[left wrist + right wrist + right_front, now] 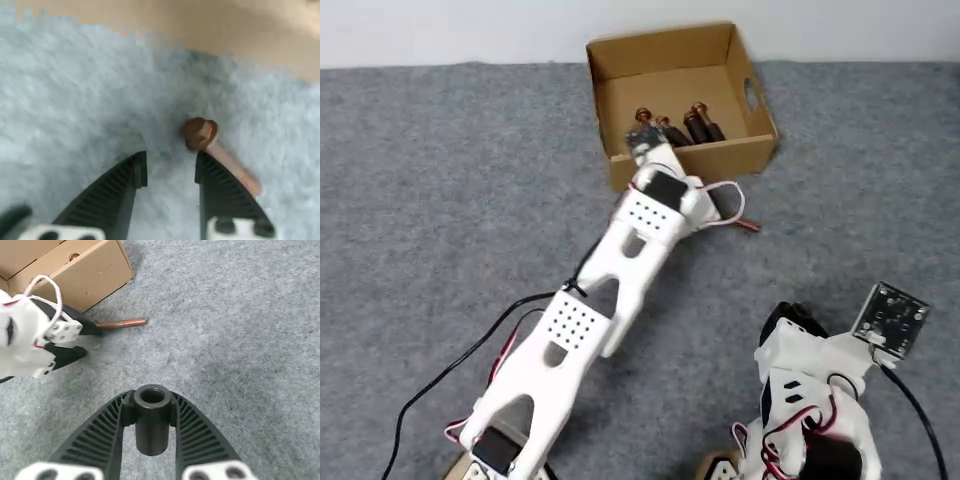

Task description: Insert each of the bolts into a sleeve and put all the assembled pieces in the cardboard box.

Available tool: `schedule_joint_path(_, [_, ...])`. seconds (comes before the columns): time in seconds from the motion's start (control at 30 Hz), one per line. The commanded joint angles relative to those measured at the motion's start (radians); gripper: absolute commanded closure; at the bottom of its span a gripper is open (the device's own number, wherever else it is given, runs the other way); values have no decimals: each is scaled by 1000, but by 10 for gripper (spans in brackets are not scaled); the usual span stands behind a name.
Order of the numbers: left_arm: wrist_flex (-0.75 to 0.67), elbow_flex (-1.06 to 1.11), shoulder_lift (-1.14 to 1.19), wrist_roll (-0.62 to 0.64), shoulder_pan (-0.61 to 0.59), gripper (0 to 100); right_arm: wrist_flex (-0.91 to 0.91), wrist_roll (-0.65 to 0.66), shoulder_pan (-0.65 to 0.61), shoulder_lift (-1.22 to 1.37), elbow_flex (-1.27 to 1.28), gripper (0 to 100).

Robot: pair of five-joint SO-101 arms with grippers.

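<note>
High view: assembled pieces point(680, 125) sit in box point(690, 160) at upper centre; one bolt point(201, 133) lies loose just below it by left gripper point(171, 162), agape and empty; right gripper point(151, 404) clamps sleeve point(151, 429), so insertion and boxing remain.

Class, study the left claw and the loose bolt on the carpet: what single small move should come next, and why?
Probably nudge the left claw sideways until the bolt lies between its fingers, before closing. The claw is open, the bolt's head sits off one fingertip rather than in the gap, and the right claw already holds a sleeve.
</note>
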Motion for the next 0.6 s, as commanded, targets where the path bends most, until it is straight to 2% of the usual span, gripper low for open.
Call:
schedule_joint_path(0.0, [5, -48, -15, 2, -44, 833, -2, 6, 10, 35, -6, 991])
schedule_joint_path(0.2, [26, -58, -20, -28, -57, 833, -2, 6, 10, 35, -6, 991])
schedule_joint_path(0.4, [91, -180, -49, -58, -8, 833, -2, 6, 10, 35, -6, 991])
schedule_joint_path(0.57, [37, -239, -44, -63, 18, 833, -2, 6, 10, 35, -5, 991])
